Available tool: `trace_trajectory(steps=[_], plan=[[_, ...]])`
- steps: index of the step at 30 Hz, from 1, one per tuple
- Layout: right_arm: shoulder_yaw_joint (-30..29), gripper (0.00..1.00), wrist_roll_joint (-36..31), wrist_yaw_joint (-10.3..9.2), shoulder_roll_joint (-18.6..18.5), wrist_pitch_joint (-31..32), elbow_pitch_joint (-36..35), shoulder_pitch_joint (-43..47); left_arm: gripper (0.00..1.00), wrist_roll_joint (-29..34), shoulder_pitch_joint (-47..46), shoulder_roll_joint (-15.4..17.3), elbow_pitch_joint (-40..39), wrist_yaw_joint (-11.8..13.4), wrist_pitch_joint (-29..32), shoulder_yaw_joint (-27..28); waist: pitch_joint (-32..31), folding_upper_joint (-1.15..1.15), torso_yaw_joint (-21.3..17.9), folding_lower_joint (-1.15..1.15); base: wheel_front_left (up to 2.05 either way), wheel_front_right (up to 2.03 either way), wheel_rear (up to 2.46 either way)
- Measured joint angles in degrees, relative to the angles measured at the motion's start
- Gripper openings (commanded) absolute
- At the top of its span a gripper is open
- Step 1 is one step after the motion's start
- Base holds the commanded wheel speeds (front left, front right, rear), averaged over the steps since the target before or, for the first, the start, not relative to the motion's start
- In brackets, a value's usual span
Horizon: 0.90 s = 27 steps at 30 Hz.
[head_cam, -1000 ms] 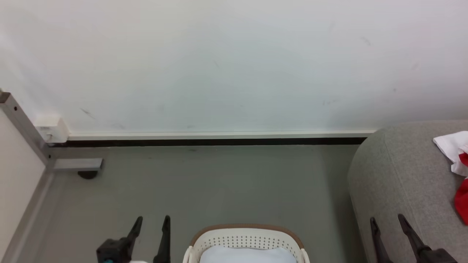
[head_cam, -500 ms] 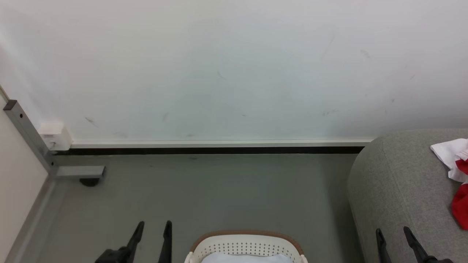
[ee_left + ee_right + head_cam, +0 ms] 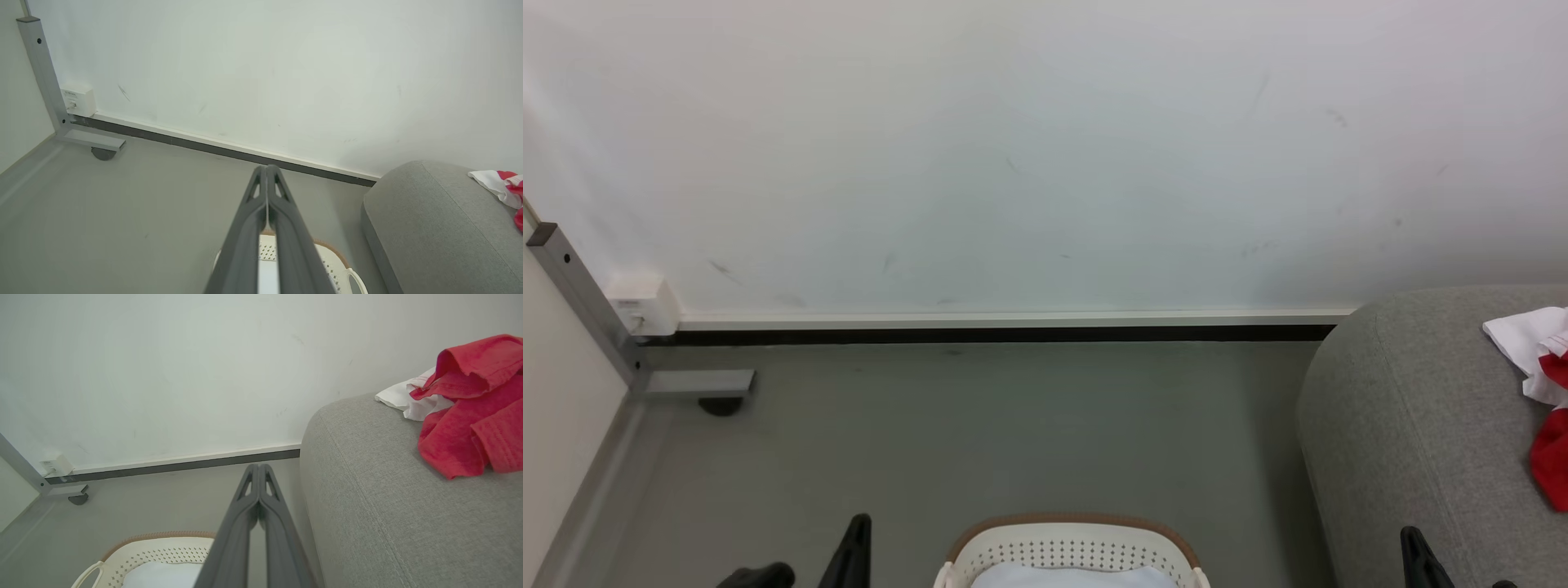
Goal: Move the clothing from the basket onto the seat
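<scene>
The clothing, red and white garments, lies bunched on the grey seat at the right; the right wrist view shows the clothing close up on the seat. The cream basket with a brown rim sits on the floor at the bottom centre, with a pale white pad inside it. My left gripper is left of the basket, its fingers pressed together and holding nothing, as the left wrist view confirms. My right gripper is in front of the seat, shut and empty.
A white wall with a dark baseboard runs behind the grey floor. At the left stand a metal frame leg with a caster and a small white wall box.
Both grippers have gone from open to shut and now sit lower in the head view. The camera tilted up slightly early on; basket, seat and clothing stay put.
</scene>
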Motion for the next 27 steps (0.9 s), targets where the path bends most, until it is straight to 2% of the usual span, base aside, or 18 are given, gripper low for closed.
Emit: trace_trajectory(steps=[27], plan=[[-1.18, 0.0, 26.09, 0.0, -0.04, 5.94, -2.03, -2.64, 0.0, -23.38, -2.09, -1.25, -1.37, -1.78, 6.24, 6.17, 0.76, 0.0, -0.19, 0.0, 0.0, 0.0, 0.0]])
